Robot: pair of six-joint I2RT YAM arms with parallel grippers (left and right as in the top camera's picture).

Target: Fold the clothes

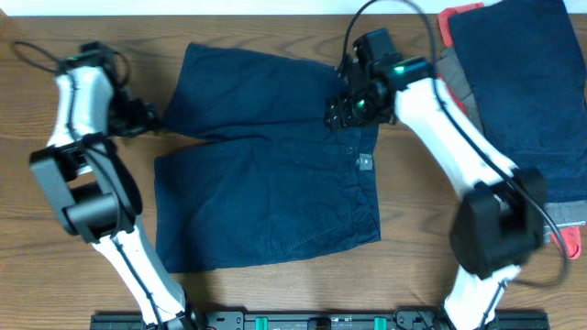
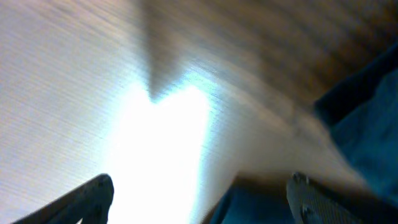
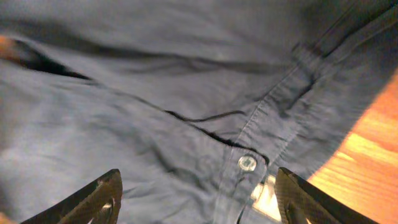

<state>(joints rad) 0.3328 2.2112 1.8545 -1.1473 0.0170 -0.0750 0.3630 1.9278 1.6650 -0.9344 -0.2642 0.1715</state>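
Navy shorts [image 1: 266,160] are laid flat at ctr of table [image 1: 417,229], waist twd robot's right, both legs twd its left; some creasing is seen across the near leg. A small pale tag [image 1: 365,162] is noted on the waistband, w/ a button [image 3: 247,163] just beside it in the right wrist view. L gripper [image 1: 147,117] is held low at the hem corner of the far leg. Its fingers [image 2: 87,200] are seen spread wide, w/ nothing pinched. Bare wood is seen under them and a navy edge at the right of that view, which is blurred, so contact w/ the cloth can't be told. R gripper [image 1: 337,110] is positioned over the far end of the waistband. Its fingers [image 3: 93,200] are spread too, w/ fly and button seen between them and nothing gripped. At the table's far right a pile is noted, well apart from L arm. In it another navy piece [image 1: 523,82] is laid on top, a grey one [image 1: 454,78] is tucked under it, and a coral-red one [image 1: 447,23] is seen poking out at the far edge.
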